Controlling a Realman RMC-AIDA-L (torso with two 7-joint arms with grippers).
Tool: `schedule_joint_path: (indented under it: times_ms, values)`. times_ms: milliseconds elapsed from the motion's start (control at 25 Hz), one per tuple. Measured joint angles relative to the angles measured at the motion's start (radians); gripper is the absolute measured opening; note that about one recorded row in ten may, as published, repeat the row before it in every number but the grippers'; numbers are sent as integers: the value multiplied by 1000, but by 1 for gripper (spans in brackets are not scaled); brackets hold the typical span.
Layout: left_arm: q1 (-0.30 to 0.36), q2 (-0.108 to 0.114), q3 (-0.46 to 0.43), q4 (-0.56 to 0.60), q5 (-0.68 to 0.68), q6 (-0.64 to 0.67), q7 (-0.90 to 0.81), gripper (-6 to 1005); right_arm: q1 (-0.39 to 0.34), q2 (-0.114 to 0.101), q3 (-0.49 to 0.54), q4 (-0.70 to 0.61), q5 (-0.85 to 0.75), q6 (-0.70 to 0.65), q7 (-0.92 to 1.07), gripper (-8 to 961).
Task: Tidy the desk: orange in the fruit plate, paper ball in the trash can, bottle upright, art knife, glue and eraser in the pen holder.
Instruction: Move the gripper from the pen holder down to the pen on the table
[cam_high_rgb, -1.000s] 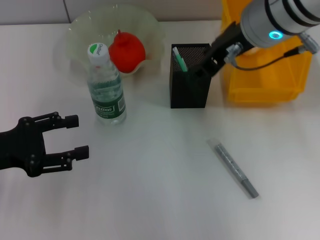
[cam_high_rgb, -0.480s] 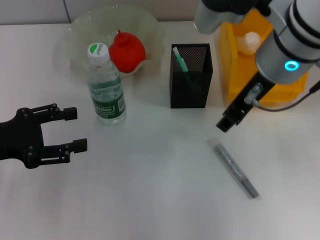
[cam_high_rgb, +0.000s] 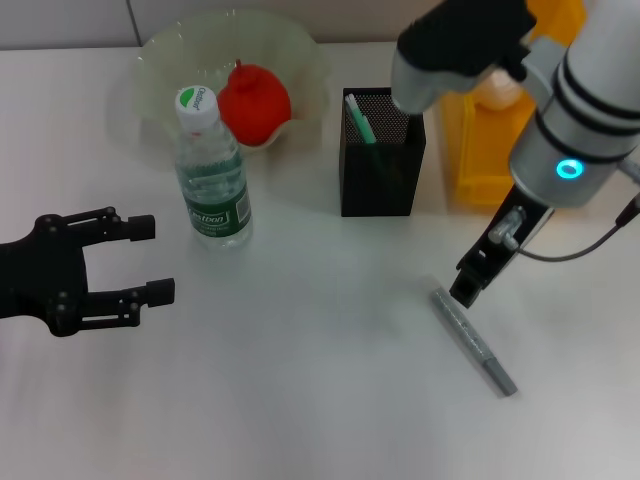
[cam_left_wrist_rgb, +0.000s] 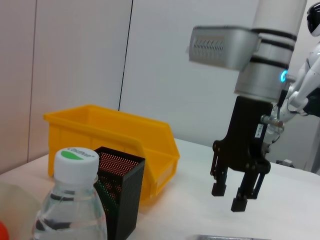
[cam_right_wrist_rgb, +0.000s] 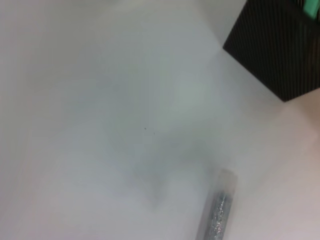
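Hovering right gripper (cam_high_rgb: 468, 290), fingers apart, over slim grey glitter glue stick (cam_high_rgb: 472, 340) lower right; light, rolls easily, pinch mid-barrel. Left gripper (cam_high_rgb: 150, 260) idle, spread.

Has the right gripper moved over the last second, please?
Yes. The right gripper has swung from the pen holder rim toward the robot, down to the far end of the glue stick on the desk.

The right tool (cam_high_rgb: 470, 288) hangs low over the desk toward its right edge, pointing straight down, its two fingers (cam_left_wrist_rgb: 239, 199) parted with nothing between them. Above it the silver forearm rises steeply, a ring light glowing at the wrist. The left tool (cam_high_rgb: 148, 260) hovers by the desk's left edge, fingers spread wide, level.
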Motion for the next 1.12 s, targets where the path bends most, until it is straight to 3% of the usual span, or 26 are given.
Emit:
schedule_joint_path:
  times_ms: [480,1000,1120]
  values:
    - [0,-1,0,8,13,-20,2,799,62,3,-53,295,59,180,5,501]
    - [3,-6,0,8,13,-26,4,799,97,3,-114,369,82,248,5,492]
    - [5,-6,0,8,13,-26,4,799,102,3,-119,382,84,251,5,350]
